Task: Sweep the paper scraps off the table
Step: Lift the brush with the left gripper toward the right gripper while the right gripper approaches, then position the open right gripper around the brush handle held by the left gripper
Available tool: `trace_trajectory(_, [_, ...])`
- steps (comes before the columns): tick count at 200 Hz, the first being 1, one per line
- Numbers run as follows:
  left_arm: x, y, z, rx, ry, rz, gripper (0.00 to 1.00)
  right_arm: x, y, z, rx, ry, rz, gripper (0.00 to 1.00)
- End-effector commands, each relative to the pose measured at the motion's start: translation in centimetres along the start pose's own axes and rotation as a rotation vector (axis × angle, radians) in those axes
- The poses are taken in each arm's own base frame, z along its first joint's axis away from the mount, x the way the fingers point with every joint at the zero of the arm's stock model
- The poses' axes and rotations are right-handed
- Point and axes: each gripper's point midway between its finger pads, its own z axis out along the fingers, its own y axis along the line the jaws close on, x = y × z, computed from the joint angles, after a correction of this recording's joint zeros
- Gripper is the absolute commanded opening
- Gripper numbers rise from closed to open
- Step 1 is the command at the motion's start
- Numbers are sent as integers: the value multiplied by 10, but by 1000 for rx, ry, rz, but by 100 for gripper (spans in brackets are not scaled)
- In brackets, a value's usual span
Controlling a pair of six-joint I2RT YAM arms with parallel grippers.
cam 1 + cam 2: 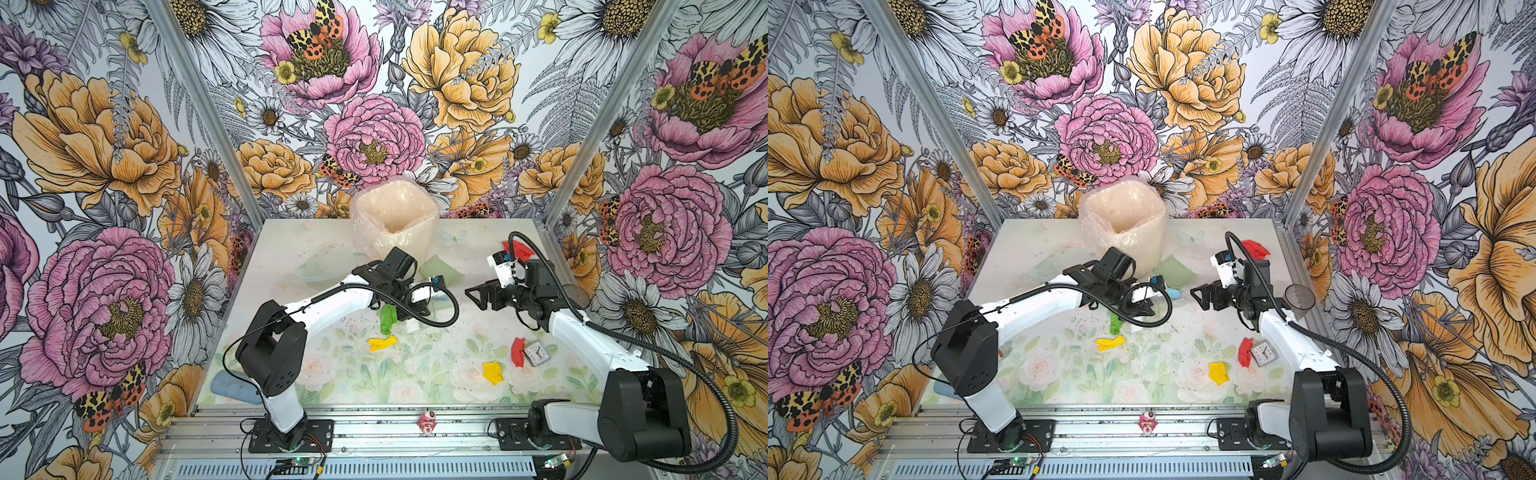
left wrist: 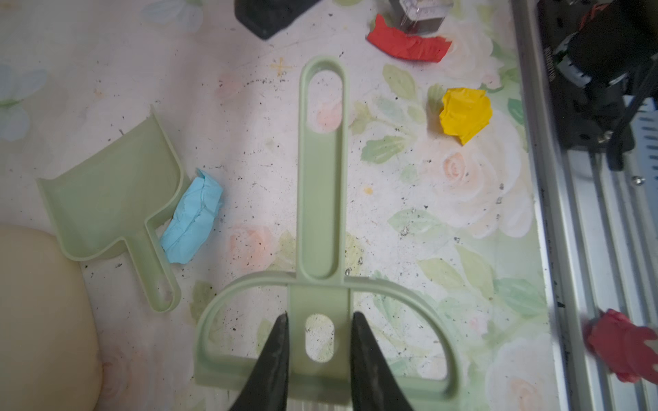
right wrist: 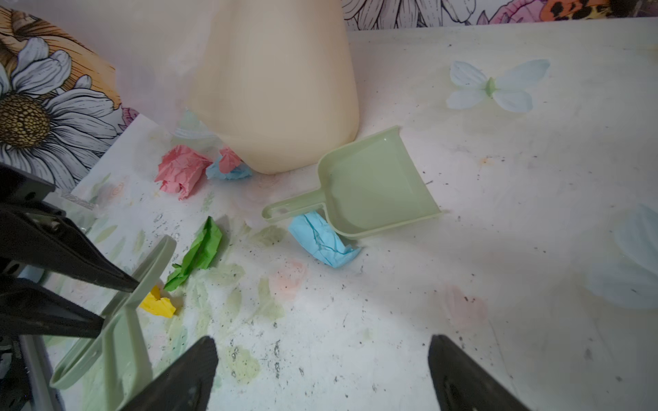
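Paper scraps (image 1: 382, 343), crumpled, lie scattered across the table (image 1: 449, 332), likely light and apt to skid. Your left gripper (image 2: 320, 316) pinches the stiff brush (image 2: 322, 199) at its neck. Your right gripper (image 3: 320, 343) gapes empty; take the dustpan (image 3: 374, 185) by its handle.

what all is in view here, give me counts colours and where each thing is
paper scraps: at least nine; two red, two yellow, one green, two light blue, two pink; scattered over the table, pink ones at the bin's base
table: one, faded rose print on white, crumb-speckled
bin: one, cream with clear liner, back middle
dustpan: one, pale green, beside the bin
brush: one, pale green, in the left gripper
clock: one, small, silver, front right beside a red scrap
figurine: one, pink-red, front rail
blue-grey object: one, front left corner
left gripper: black, shut on brush
right gripper: black, open, empty
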Motion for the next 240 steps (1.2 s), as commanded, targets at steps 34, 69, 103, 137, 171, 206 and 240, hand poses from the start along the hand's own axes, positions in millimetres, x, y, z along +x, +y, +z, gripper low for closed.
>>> trace_trajectory(34, [-19,-22,-16,203,-127,-61,0,-37,60,-8,-351,-47,-67,95])
trace_trajectory(69, [-27,-24,-24,255,-183,-80,0,-49,82,-12,-489,-56,-77,93])
trace_trajectory(103, [-32,-23,-34,308,-230,-109,0,-60,98,-19,-540,-83,-145,92])
trace_trajectory(137, [-29,-22,-35,311,-223,-128,0,-64,108,-25,-578,-91,-157,93])
trace_trajectory(171, [-26,-15,-32,315,-223,-148,0,-56,122,-19,-615,-66,-175,92])
trace_trajectory(206, [-27,-12,-31,315,-226,-147,0,-46,135,-10,-623,-45,-233,91])
trace_trajectory(240, [-28,-13,-33,317,-230,-143,0,-36,139,1,-619,-18,-254,91])
